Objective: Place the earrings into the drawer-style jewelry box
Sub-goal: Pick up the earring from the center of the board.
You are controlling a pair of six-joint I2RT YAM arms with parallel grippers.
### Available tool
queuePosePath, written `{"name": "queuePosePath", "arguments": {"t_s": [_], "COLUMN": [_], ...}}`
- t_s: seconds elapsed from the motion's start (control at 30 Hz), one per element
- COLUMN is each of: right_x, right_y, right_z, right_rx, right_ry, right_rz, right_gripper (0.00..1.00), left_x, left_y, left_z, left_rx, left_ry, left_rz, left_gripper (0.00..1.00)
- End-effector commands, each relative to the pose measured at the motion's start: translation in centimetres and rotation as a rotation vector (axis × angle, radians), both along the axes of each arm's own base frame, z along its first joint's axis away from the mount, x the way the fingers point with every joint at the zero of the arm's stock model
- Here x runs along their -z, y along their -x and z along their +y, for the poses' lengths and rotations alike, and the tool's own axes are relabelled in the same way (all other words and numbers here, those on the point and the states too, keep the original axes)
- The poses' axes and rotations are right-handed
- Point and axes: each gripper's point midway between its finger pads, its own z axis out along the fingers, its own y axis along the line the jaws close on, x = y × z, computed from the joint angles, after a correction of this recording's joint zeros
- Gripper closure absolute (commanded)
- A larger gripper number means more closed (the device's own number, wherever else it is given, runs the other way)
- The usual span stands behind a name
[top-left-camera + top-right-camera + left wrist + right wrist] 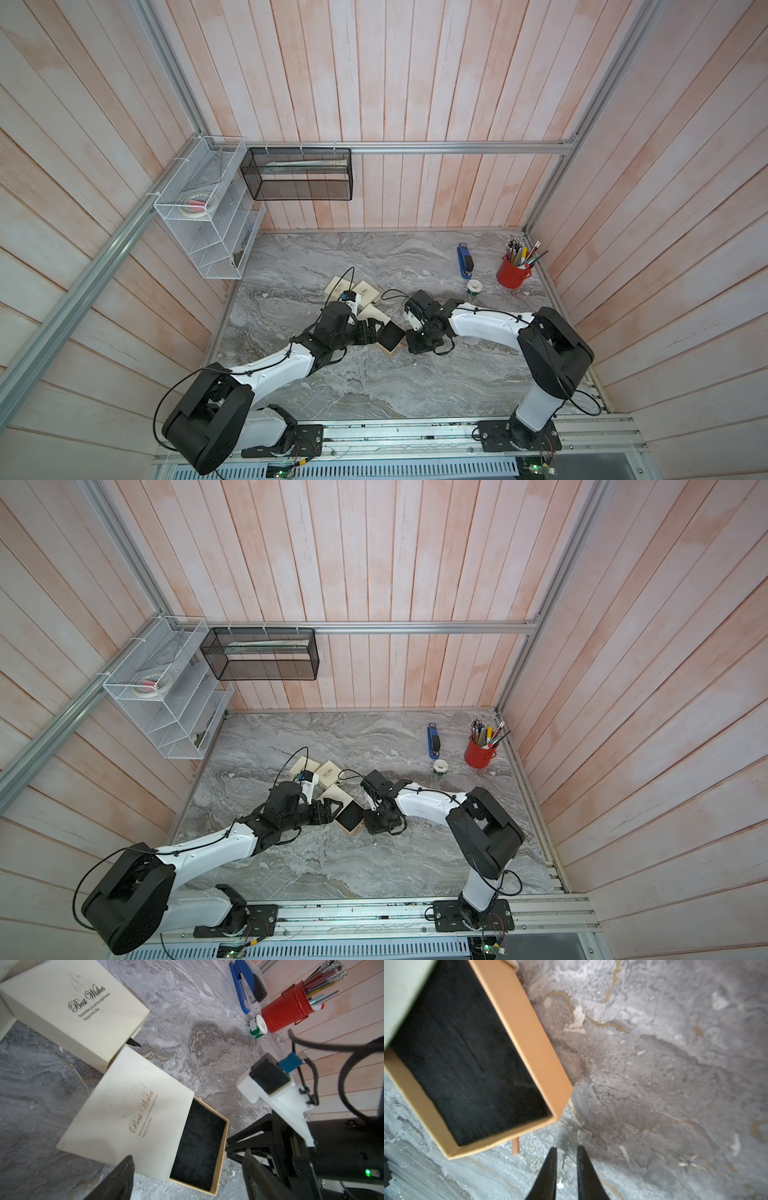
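The jewelry box lies mid-table with its cream sleeve (373, 314) (128, 1105) and its tan, black-lined drawer (391, 336) (350, 816) (521, 1028) pulled out; nothing shows inside. My left gripper (188, 1155) (371, 330) is open wide, straddling the box's near end; table shows between its right finger and the drawer. My right gripper (566, 1148) (417, 345) points down at the table just beside the drawer's pull tab (516, 1147), its jaws a narrow gap apart. An earring, a thin wire piece (564, 1158) with a white speck (560, 1185), lies between them. Another small pale star-shaped piece (688, 1162) lies further off.
Two more cream boxes (337, 287) (365, 291) sit just behind the left arm. A blue stapler (465, 261), a red pen cup (511, 272) and a small tape roll (473, 286) stand at the back right. Wire baskets (208, 208) hang on the left wall.
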Motion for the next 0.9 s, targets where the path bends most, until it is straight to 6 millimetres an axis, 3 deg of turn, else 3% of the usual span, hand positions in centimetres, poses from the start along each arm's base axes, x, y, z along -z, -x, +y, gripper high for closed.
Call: {"name": "queuePosePath", "arguments": {"t_s": [0.0,0.5,0.87], "right_x": [0.2,-0.3,-0.2], "right_y": [0.1,0.7,0.5], "right_z": [-0.2,1.6,0.6], "right_rx": [0.004,-0.033,-0.015], "right_ry": [0.028,-0.052,0.001], "right_rz": [0.010,0.039,0.022], "right_gripper": [0.80,0.84,0.85], "left_x": [-0.5,-0.4,-0.4], "left_y": [-0.4,-0.4,-0.4], "left_z": [-0.3,0.0,0.1], "left_rx": [0.018,0.010,0.010], "left_ry": [0.008,0.007,0.007], "left_rz": [-0.022,-0.019,-0.020], "left_gripper": [0.18,0.18,0.18]}}
